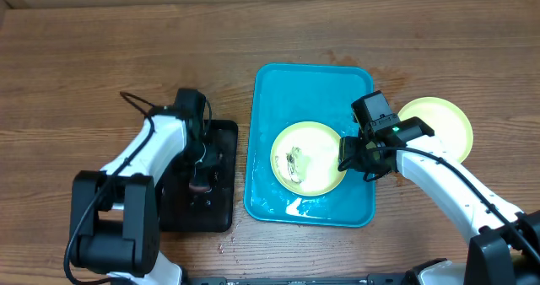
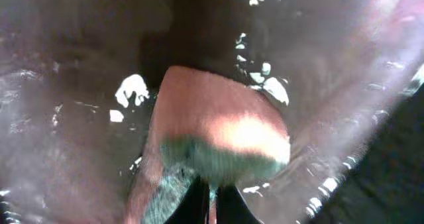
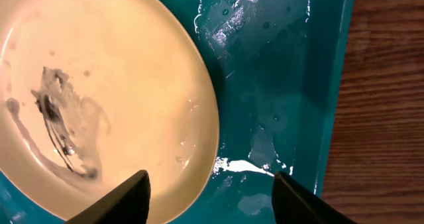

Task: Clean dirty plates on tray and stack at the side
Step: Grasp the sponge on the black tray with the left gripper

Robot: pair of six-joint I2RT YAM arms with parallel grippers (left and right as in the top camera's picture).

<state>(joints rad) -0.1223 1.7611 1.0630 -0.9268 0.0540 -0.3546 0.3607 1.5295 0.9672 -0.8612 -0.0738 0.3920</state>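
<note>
Wooden surface [image 1: 84, 66], turquoise tray [image 1: 278, 91] mid-frame, smeared plate [image 1: 308, 157] inside, second plate [image 1: 439, 120] just beside. Right hand [image 3: 211, 177] spread wide at the smeared rim; left hand [image 2: 213, 207] clamped on sponge [image 2: 218, 124] in black tray [image 1: 221, 209]. Scrubbing next, probably: pinch rim, bring sponge across.

One plate [image 1: 308, 157] in the tray [image 1: 287, 91], another plate [image 1: 439, 120] right of it, smaller tray [image 1: 221, 192] left

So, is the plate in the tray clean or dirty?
Dirty: the plate in the tray has a dark smear across its centre.
</note>
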